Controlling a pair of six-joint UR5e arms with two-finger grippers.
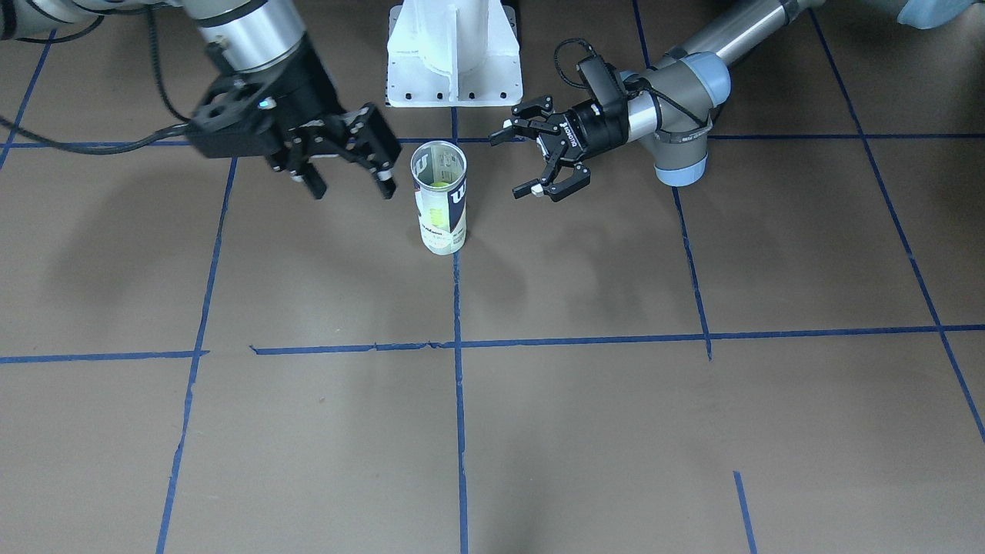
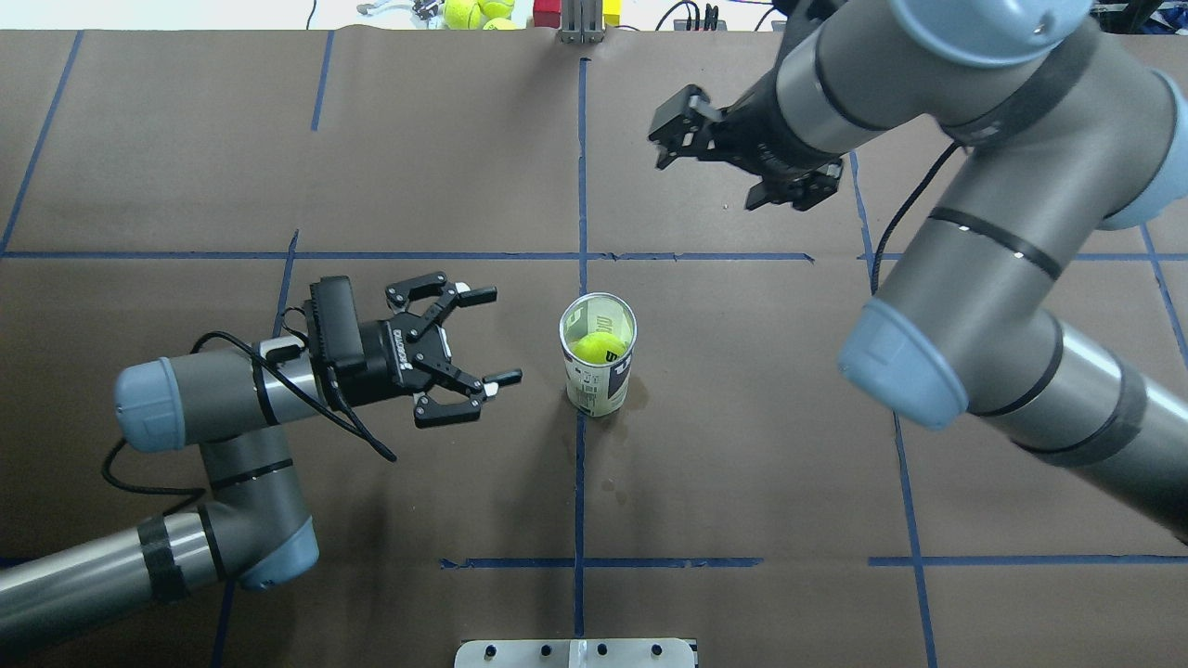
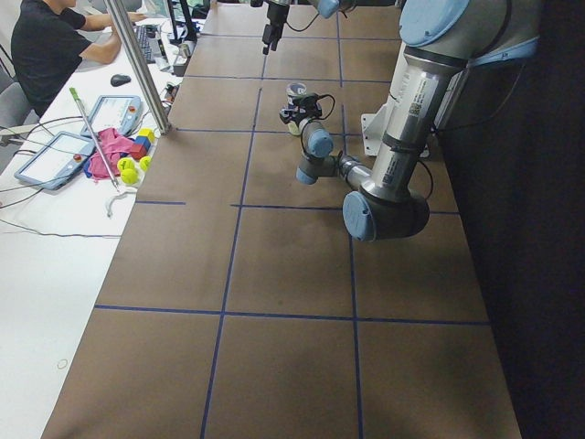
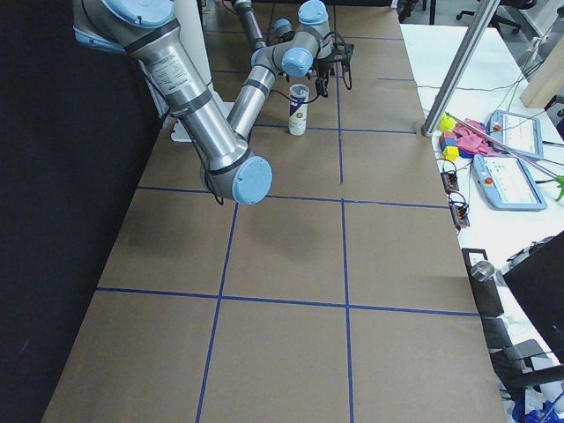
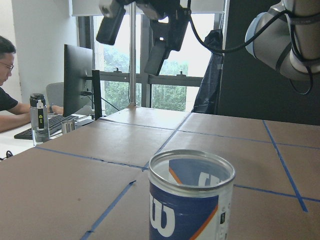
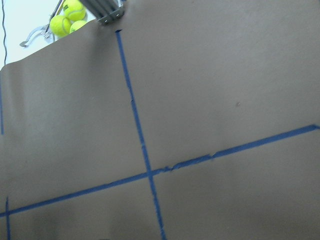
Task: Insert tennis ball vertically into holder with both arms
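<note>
The holder (image 2: 599, 382) stands upright near the table's middle, a clear can with a white-and-navy label (image 1: 442, 211). The tennis ball (image 2: 599, 348) sits inside it, below the silvery rim. My left gripper (image 2: 494, 336) lies level with the can on its left side, a short gap away, open and empty; the front-facing view shows it (image 1: 514, 163) on the can's right. My right gripper (image 1: 350, 185) hangs open and empty, raised, beside the can's other side. In the left wrist view the can (image 5: 190, 200) fills the foreground and the right gripper (image 5: 135, 37) hangs high beyond it.
The white pedestal base (image 1: 454, 54) stands behind the can. Spare tennis balls (image 2: 473, 13) and coloured blocks lie past the table's far edge. A person (image 3: 41, 46) sits at a desk beside the table. Blue tape lines (image 6: 145, 150) cross the brown surface.
</note>
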